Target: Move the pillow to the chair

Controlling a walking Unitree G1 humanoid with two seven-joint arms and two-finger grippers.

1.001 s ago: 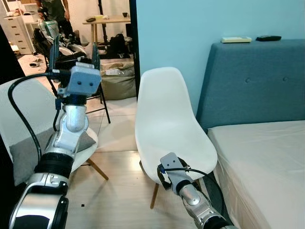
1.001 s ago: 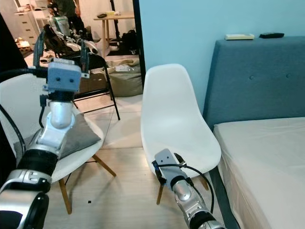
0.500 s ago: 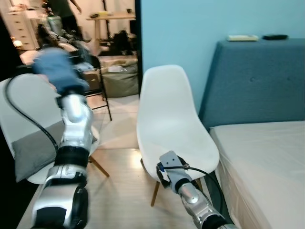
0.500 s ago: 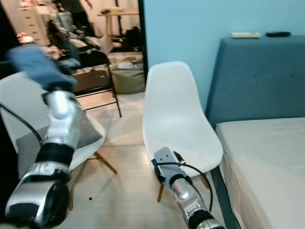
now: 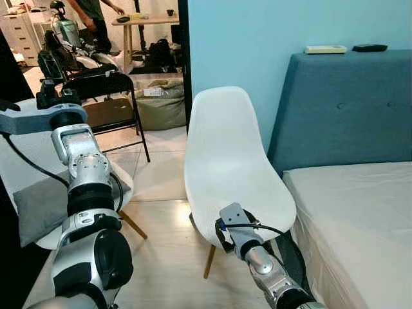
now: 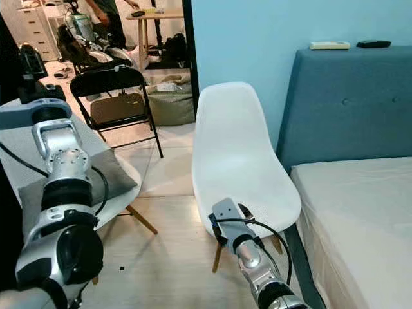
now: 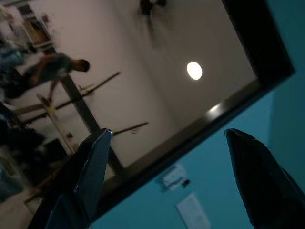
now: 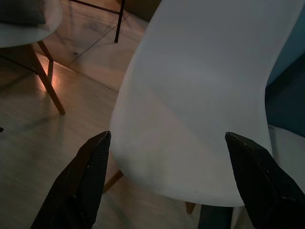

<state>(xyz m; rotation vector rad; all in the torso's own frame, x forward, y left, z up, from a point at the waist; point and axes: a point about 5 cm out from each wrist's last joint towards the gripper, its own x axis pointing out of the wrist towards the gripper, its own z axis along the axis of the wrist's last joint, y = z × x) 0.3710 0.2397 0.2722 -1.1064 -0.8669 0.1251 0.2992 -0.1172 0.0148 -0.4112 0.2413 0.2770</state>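
The grey pillow (image 5: 45,205) is seen lying on a white chair (image 6: 13,138) at the left. It looks soft and light; a corner could be pinched. Both the left gripper (image 7: 171,186) and right gripper (image 8: 167,186) are spread wide, with nothing held

Teal wall (image 5: 257,38) behind a blue headboard (image 5: 347,109); pale wood floor (image 5: 161,257); black folding chair (image 6: 119,96) by the doorway.
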